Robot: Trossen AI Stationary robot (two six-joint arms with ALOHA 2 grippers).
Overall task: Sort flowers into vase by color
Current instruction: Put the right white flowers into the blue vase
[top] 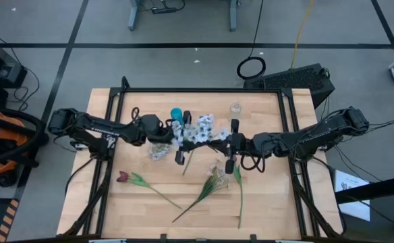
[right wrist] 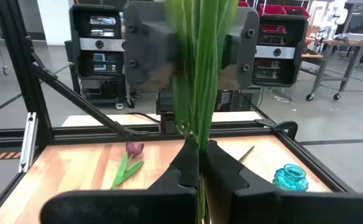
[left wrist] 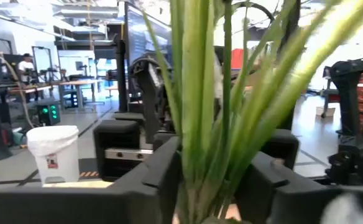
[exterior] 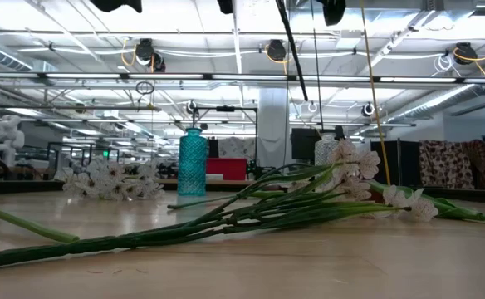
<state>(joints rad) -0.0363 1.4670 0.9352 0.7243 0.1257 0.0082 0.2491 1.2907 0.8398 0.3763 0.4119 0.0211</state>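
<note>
From above, both arms reach in from the sides and meet over the middle of the table (top: 264,202). The left gripper (top: 177,145) and the right gripper (top: 231,144) hold one white spray (top: 202,129) between them, high over the wood. A teal vase (top: 176,114) stands just behind the left gripper, and a clear vase (top: 236,107) stands farther back. On the wood lie a red tulip (top: 123,177) near the left side, another white spray (top: 214,179) in the middle, a green stem (top: 239,196) beside it, and a third white spray (top: 158,152) below the left gripper. In the low view the lying spray (exterior: 355,178) crosses the front with long stems, the teal vase (exterior: 193,161) stands behind it, and more white blossoms (exterior: 110,180) lie to the left; only dark parts of the arms show at the top. In the left wrist view, green stems (left wrist: 200,106) rise between this gripper's fingers (left wrist: 163,180), which stand close on both sides, but I cannot tell if they press the stems. In the right wrist view the fingers (right wrist: 184,165) are closed tightly on the stems (right wrist: 200,68), with the tulip (right wrist: 133,149) and teal vase (right wrist: 290,177) on the table beyond.
</note>
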